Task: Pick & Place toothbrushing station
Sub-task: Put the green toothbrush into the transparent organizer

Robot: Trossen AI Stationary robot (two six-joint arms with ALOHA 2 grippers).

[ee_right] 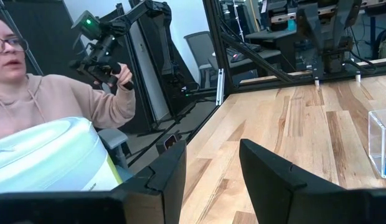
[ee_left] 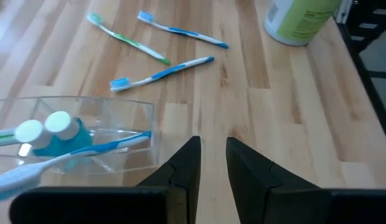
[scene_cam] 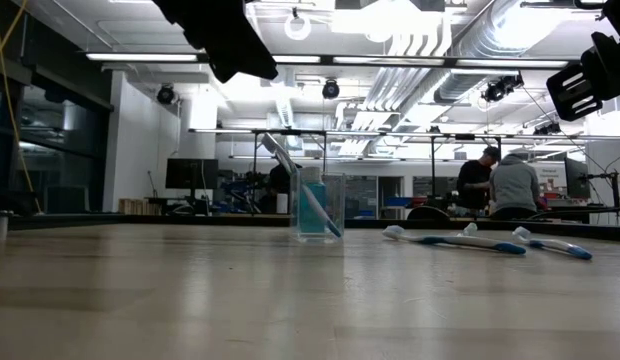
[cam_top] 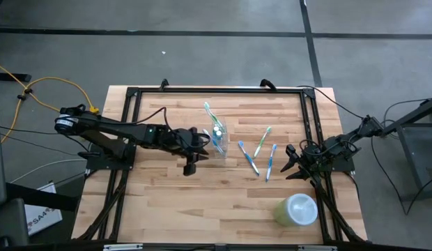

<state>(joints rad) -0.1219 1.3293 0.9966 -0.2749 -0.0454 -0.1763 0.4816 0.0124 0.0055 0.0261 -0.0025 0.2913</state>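
Observation:
The clear plastic cup (cam_top: 218, 138) stands upright on the wooden table, holding two white-capped blue tubes (ee_left: 53, 127) and toothbrushes that lean on its rim (ee_left: 87, 148). Three more toothbrushes (cam_top: 248, 157) (cam_top: 263, 141) (cam_top: 270, 162) lie flat on the table to the cup's right. My left gripper (ee_left: 211, 155) hovers just left of and nearer than the cup, above the table (cam_top: 196, 152), slanting down, open by a narrow gap with nothing between its fingers. My right gripper (ee_right: 211, 168) waits at the table's right edge (cam_top: 292, 164), open and empty.
A pale green round container (cam_top: 297, 209) stands near the table's front right corner, close to my right gripper. A dark frame runs along the table's edges (cam_top: 216, 89). People are in the room beyond the table (scene_cam: 500, 185) (ee_right: 50, 93).

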